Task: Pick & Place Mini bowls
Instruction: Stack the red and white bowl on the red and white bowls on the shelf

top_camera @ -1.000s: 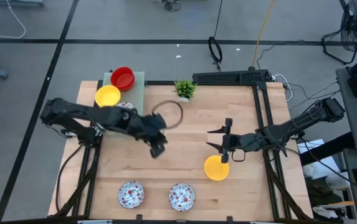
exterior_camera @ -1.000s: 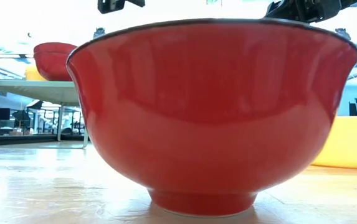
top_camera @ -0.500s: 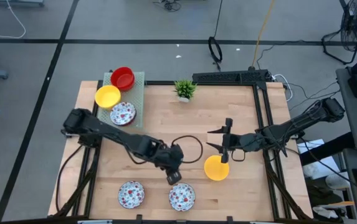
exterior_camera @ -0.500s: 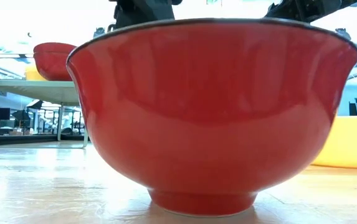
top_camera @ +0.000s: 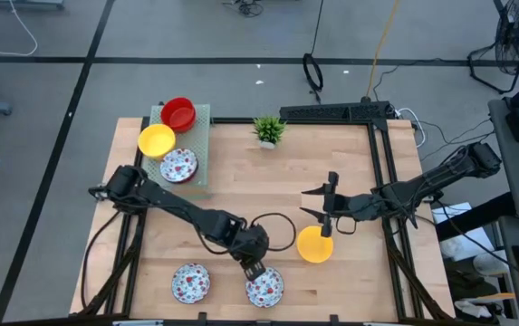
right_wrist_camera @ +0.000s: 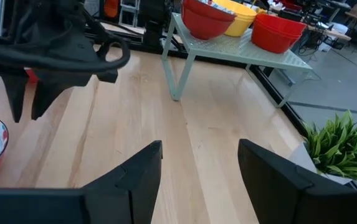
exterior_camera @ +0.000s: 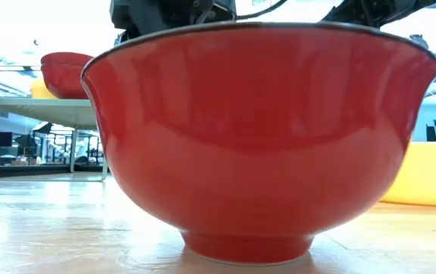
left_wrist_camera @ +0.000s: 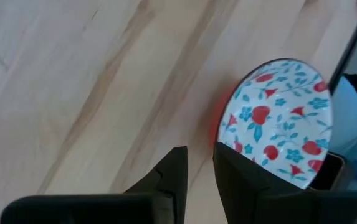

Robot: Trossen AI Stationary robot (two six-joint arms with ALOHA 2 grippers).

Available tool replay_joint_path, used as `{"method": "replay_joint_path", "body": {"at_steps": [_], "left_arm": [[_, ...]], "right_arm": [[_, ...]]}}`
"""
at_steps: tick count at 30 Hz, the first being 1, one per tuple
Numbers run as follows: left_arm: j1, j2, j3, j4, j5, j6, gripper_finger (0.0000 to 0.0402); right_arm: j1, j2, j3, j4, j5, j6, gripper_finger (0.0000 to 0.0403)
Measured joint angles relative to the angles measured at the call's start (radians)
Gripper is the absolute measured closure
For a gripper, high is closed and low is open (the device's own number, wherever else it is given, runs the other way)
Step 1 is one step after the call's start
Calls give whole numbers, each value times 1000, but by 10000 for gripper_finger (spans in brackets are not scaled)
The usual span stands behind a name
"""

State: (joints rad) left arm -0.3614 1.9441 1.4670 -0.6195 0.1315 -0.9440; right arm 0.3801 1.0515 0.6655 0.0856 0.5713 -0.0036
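Left gripper [top_camera: 254, 270]: swung from the rack [top_camera: 197, 119] corner to floral bowl [top_camera: 264, 286] at front edge, fingers narrowly apart, empty; pick pending; right gripper [top_camera: 321, 206]: half open, idle.

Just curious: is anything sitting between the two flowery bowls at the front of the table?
No. From above, only bare wood separates the left floral bowl from the right floral bowl.

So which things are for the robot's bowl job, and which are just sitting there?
For the job:
- white floral bowl under the left tool
- second white floral bowl near the table's front edge
- glossy yellow bowl on the table
- red, yellow and floral bowls on the pale green rack

Just sitting there:
- small green potted plant
- right tool, waiting open
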Motion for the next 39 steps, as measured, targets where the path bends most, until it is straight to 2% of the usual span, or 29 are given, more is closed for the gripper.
{"method": "replay_joint_path", "body": {"at_steps": [9, 16, 19, 28, 32, 39], "left_arm": [[8, 0, 0, 48, 9, 98, 290], [6, 0, 0, 125, 32, 49, 295], [-7, 0, 0, 147, 33, 55, 273], [-8, 12, 1, 148, -29, 104, 172], [-15, 43, 1, 160, -34, 130, 157], [-29, 89, 1, 121, -50, 192, 156]], "right_arm": [[0, 0, 0, 0, 0, 0, 204], [1, 0, 0, 0, 0, 2, 204], [1, 0, 0, 0, 0, 2, 204], [1, 0, 0, 0, 0, 9, 204], [1, -1, 0, -5, 0, 29, 204], [1, -1, -8, -3, 0, 27, 204]]}}
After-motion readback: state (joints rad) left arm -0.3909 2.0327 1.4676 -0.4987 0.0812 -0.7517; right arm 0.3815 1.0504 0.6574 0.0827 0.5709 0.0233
